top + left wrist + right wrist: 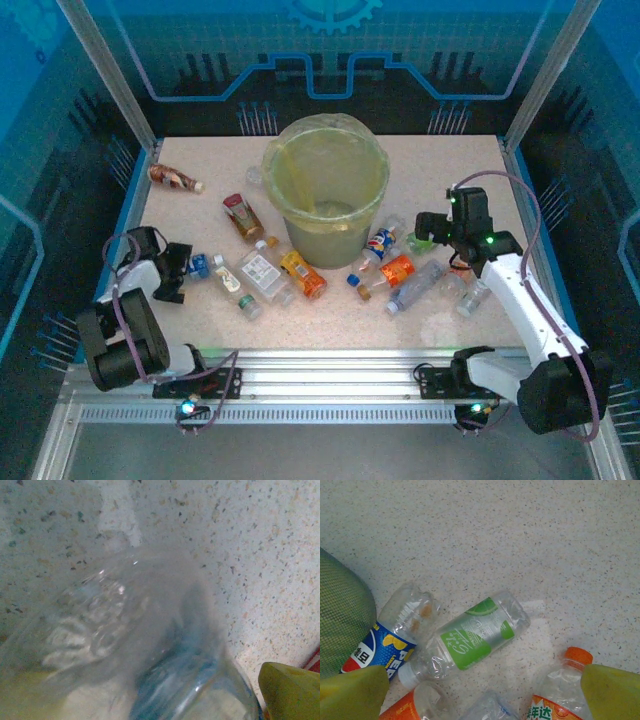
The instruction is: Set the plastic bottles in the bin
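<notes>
The bin [325,190], a yellow-green bucket with a liner, stands at the middle back. Several plastic bottles lie around it. A brown one [175,178] is at the far left, another brown one [243,217] and an orange one [303,273] lie in front. My left gripper [185,272] is open, low over a clear blue-tinted bottle [150,645]; one yellow-green fingertip [287,690] shows. My right gripper [482,695] is open above a green-labelled bottle [477,637], with a Pepsi bottle [385,640] and an orange-capped bottle [560,690] beside it.
The green bin wall [340,625] stands close on the left of the right wrist view. Blue enclosure walls [140,150] ring the speckled table [450,170]. More clear bottles [415,285] lie at the front right, near the right arm [520,290].
</notes>
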Robot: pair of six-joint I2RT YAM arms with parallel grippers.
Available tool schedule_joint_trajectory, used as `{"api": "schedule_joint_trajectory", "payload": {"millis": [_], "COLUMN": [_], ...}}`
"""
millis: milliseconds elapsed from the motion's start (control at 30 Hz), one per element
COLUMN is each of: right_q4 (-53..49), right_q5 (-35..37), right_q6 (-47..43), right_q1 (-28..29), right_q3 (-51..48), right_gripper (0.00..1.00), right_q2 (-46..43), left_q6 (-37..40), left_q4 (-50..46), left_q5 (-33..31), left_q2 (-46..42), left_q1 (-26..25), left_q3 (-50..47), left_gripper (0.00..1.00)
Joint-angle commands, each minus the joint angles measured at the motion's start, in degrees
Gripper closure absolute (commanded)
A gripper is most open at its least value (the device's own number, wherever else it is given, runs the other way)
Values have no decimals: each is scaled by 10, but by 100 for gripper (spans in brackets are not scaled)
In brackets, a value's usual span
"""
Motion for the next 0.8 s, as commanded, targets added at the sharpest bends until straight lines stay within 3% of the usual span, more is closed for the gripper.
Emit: {"api": "schedule_joint_trajectory", "payload": {"millis": [0, 167, 533, 767], "right_q4": [-21, -32, -32, -28], "right_q5": [13, 31, 42, 39], "right_q6": [16, 22, 27, 19], "right_q1": [15, 29, 45, 48], "right_q3": [27, 31, 32, 36], "right_gripper": [0, 0, 0, 0], "right_q2": [-2, -3, -5, 8], "left_q6": [-2, -15, -54, -55], "left_q4": [76, 116, 190, 209], "left_q5": [20, 27, 47, 47], "left_q2": [48, 92, 116, 112], "left_q1": [3, 4, 4, 4], "left_q3": [21, 31, 49, 100], "left_gripper": [1, 2, 33, 34]}}
